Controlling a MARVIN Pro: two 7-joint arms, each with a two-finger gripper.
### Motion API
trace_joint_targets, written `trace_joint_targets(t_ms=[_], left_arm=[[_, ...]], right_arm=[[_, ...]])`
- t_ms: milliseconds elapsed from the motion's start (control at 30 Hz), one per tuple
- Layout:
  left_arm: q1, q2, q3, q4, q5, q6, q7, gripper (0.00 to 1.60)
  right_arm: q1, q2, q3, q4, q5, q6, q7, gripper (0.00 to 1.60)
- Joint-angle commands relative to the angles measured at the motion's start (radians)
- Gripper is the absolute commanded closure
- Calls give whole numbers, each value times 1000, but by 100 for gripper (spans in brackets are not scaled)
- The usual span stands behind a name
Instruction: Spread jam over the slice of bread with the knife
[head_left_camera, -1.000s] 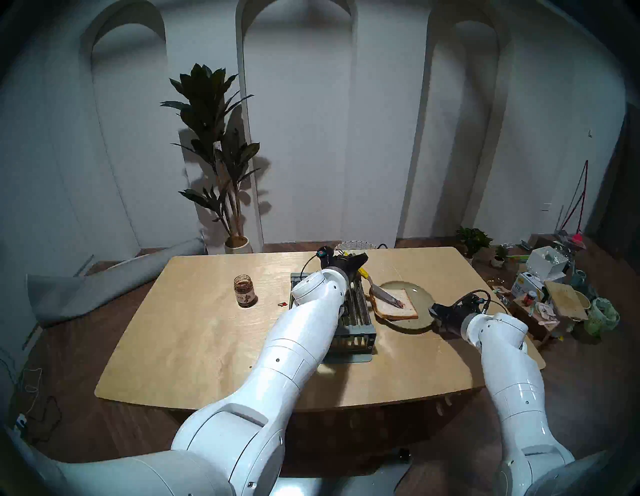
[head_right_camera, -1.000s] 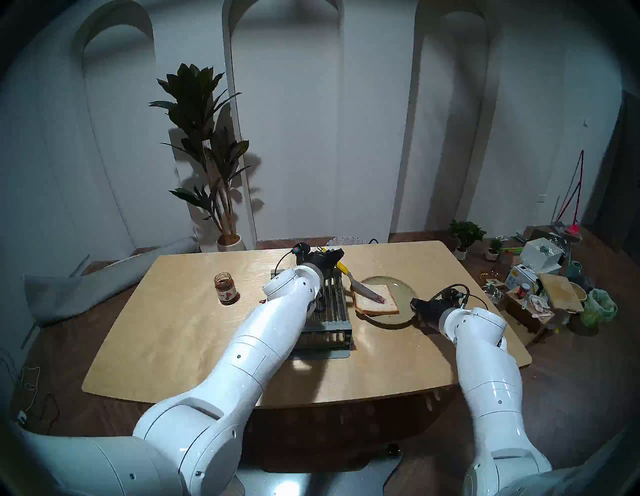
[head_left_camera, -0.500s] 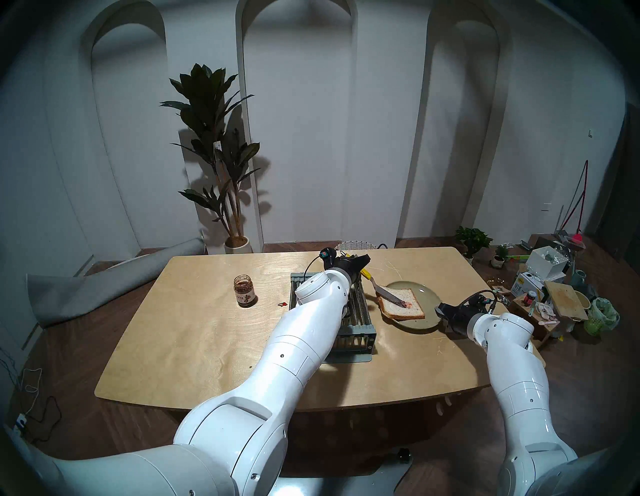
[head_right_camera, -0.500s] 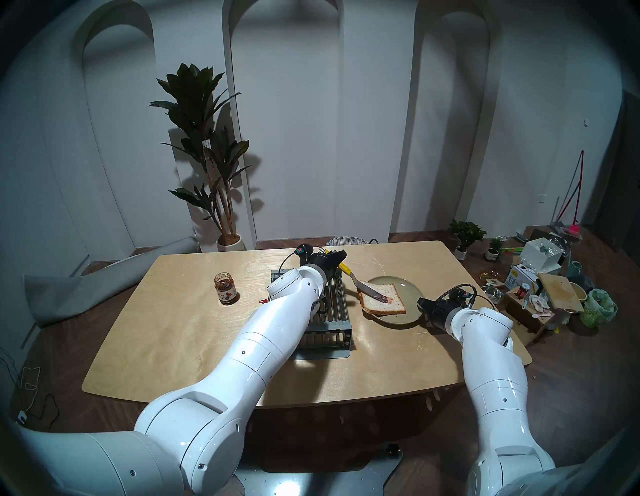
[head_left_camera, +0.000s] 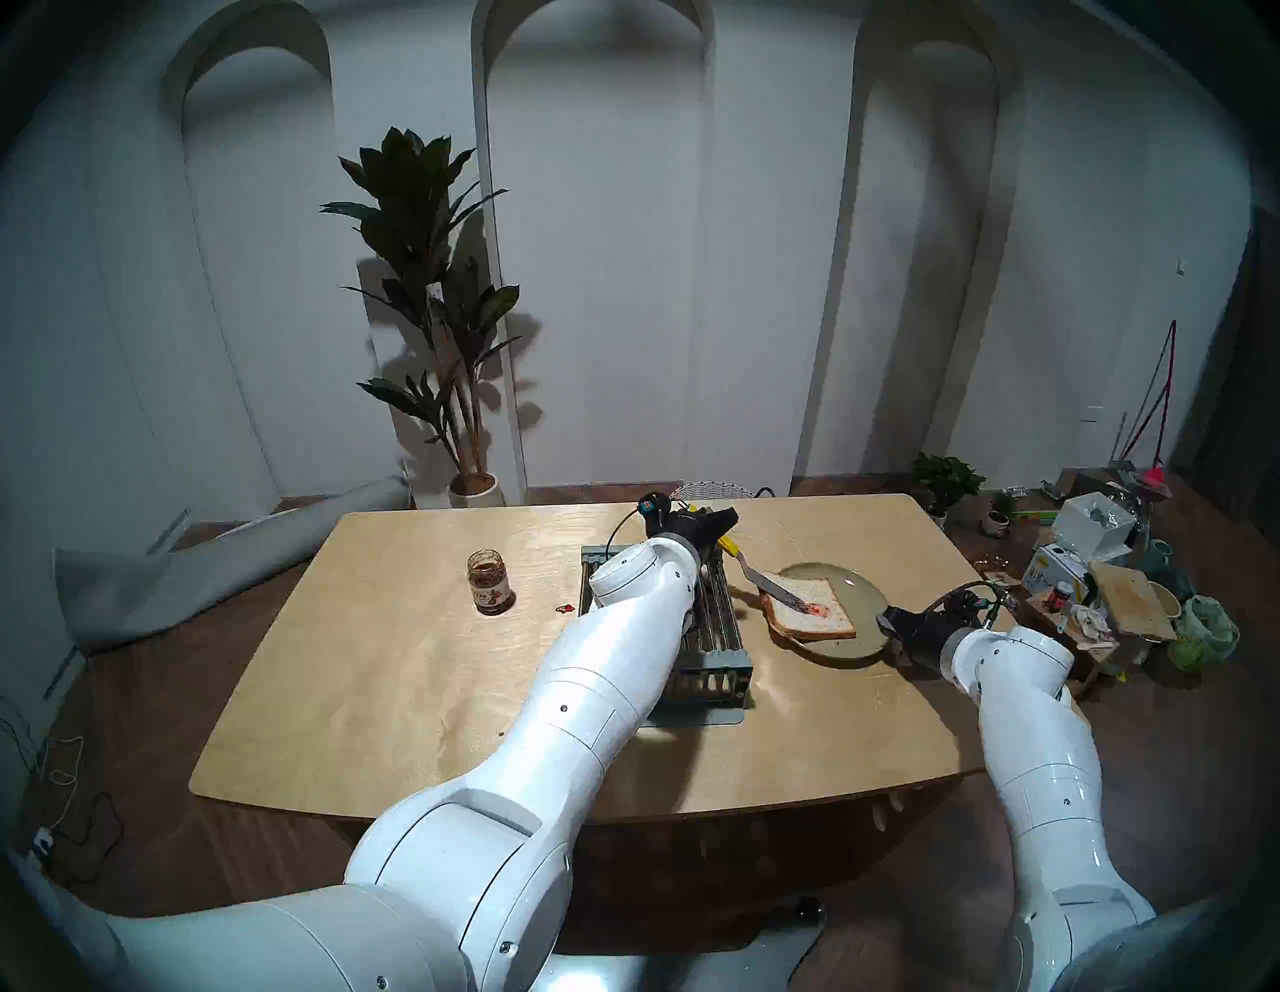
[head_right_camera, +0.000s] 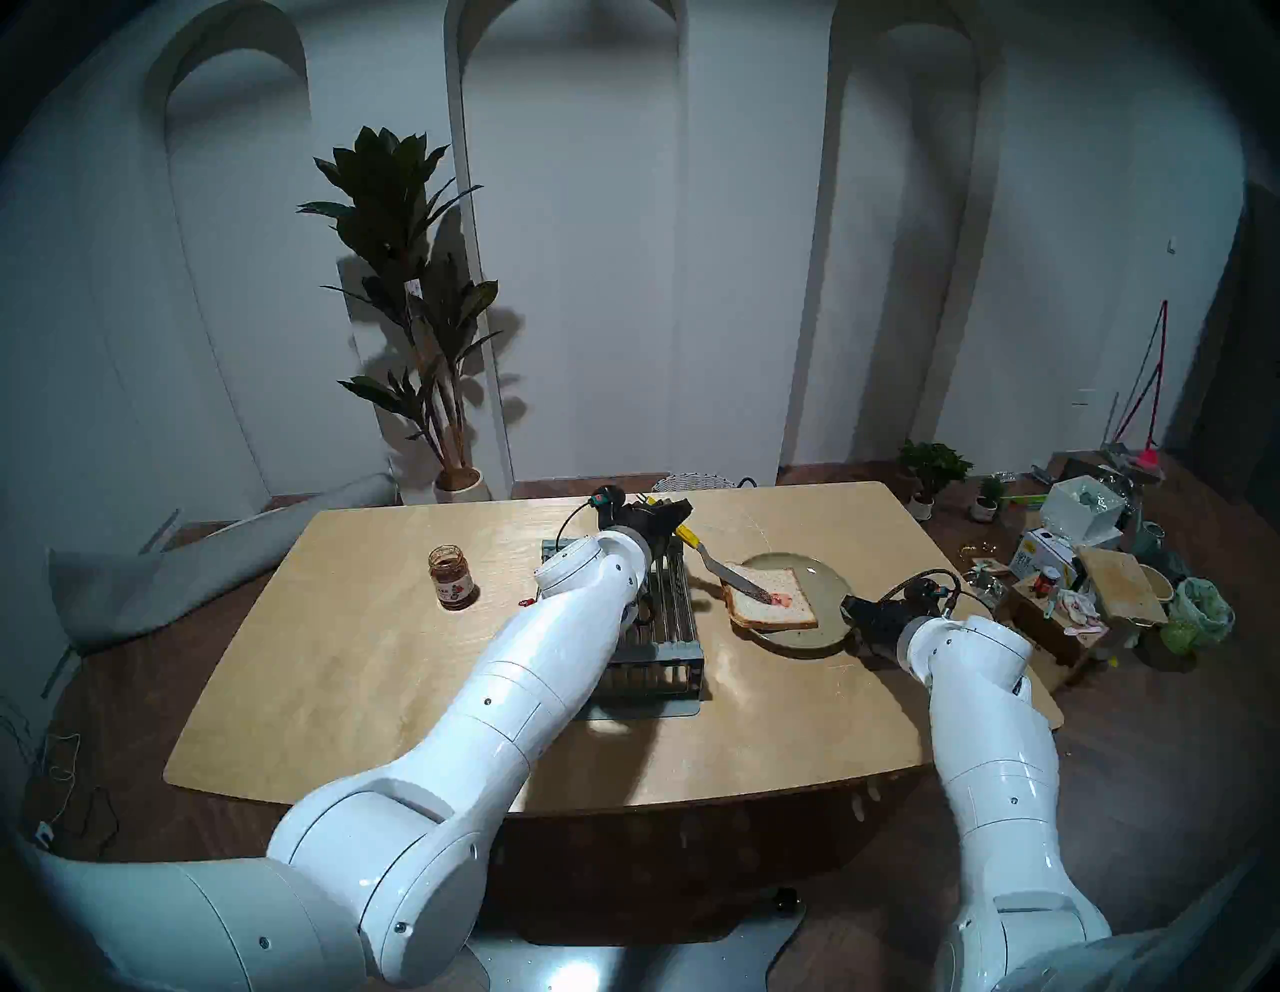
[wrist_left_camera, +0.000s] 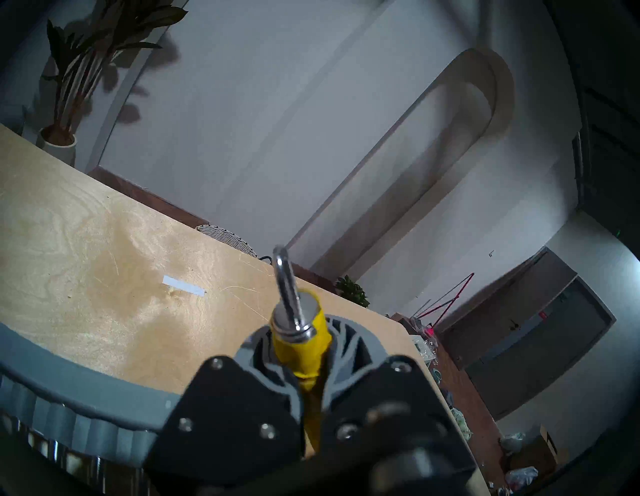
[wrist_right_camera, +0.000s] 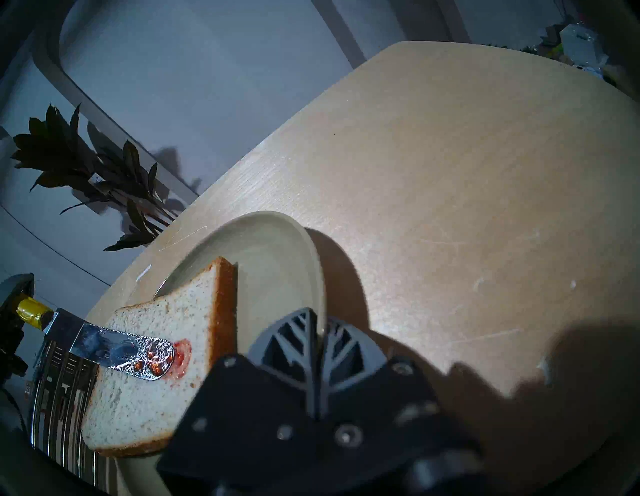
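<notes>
Pale plywood makes up the table (head_left_camera: 415, 623), and from where I stand it carries everything: a grey barred rack (head_left_camera: 713, 623) in the middle, an olive-green plate (head_left_camera: 855, 589) to its right, and a small labelled jar (head_left_camera: 490, 580) of dark jam well apart on the left, its lid off.

On the plate lies the slice of bread (wrist_right_camera: 152, 374), square and pale, its left corner reaching out over the plate's rim toward the rack. The right pincer (wrist_right_camera: 318, 332) is closed on the right rim of the plate, its two webbed fingers pressed together over the edge, steadying it.

The left pincer (wrist_left_camera: 304, 363) is clamped around the yellow handle of the knife (wrist_right_camera: 114, 350), the metal ring standing up above the grip. The blade slants down onto the bread, with dark lumps of jam clinging to its tip.

Smallest of all is the red smear (wrist_right_camera: 181, 358) just beyond the tip. I'd judge the spreading has barely begun: one small dab is down, and nearly the whole face of the bread is bare.
</notes>
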Motion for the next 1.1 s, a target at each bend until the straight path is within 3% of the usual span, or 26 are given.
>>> trace_joint_targets(t_ms=[0,1067], left_arm=[[-11,11,-6,-42,5,-4,5,160],[50,97,58,-298,76,95,95,160]], right_arm=[[-24,-9,5,-13,1,9,-6,160],[-17,-39,-14,-15,-6,8,7,160]])
